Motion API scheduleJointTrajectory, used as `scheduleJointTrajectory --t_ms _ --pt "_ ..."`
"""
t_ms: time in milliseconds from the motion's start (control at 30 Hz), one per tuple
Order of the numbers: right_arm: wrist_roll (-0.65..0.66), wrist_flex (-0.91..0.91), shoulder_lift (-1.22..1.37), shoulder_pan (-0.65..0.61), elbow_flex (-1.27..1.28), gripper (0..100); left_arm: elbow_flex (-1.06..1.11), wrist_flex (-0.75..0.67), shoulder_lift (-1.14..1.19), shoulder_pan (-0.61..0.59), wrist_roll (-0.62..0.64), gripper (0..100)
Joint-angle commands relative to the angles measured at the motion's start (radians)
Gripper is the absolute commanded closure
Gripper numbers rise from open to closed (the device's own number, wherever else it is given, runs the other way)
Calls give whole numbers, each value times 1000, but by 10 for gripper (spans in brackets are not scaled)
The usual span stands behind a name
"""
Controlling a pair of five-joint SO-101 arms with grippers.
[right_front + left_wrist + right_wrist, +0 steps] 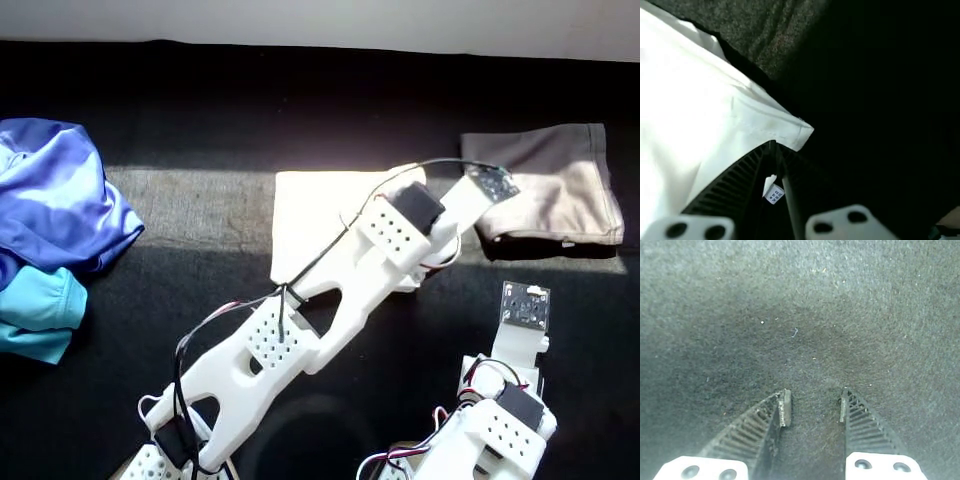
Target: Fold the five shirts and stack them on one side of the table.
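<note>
High view: you count four shirts on the black felt-covered table [300, 90] and two white arms.

1. One white folded shirt [320, 225] lies flat at the table's centre, in the sunlit band.
2. One grey-brown folded shirt [555, 185] lies at the right side of the table, apart from the white folded shirt.
3. One glossy blue-violet shirt [55, 195] lies crumpled at the left edge.
4. One teal shirt [35, 310] lies crumpled against the near side of the glossy blue-violet shirt and partly under it. These two form one loose heap, well apart from the white folded shirt.

The left arm [300, 320] runs from the near left corner diagonally across the white folded shirt. Its wrist sits between that shirt and the grey-brown folded shirt. The right arm [500, 420] sits at the near right, over bare table.

Left wrist view: the left gripper [775, 147] is closed, its jaws pinching the hem of the white folded shirt [700, 110] just beside a corner. One small white label [773, 192] hangs between the jaws.

Right wrist view: the right gripper [812, 405] stands narrowly apart, holding nothing, with bare black felt beneath its tips.
</note>
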Motion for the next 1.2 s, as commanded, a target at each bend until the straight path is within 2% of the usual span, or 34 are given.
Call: scheduleJointTrajectory --t_ms 0,133,200,267,367,500,600,800,1000,1167 --pt "6 -16 -2 8 25 835 -171 18 -119 -70 3 991" --pt "2 -12 4 1 -48 836 -200 20 -153 -232 2 991" --pt "-48 -10 7 -18 -145 841 -160 12 -125 -340 2 991" --pt "-69 16 7 -87 -254 871 -114 -34 -71 -440 2 991" --pt "-71 88 7 -294 -364 901 -90 -110 18 -519 2 991" --pt "-72 108 8 -539 -449 901 -90 -152 102 -530 2 991" --pt "-72 62 31 -641 -460 901 -90 -180 142 -526 3 991" --pt "-72 -116 377 -665 -506 901 -88 -209 163 -519 52 991" --pt "-184 -122 773 -676 -688 901 -82 -207 166 -521 58 991" --pt "-184 -125 981 -670 -753 901 -84 -210 196 -547 54 991"
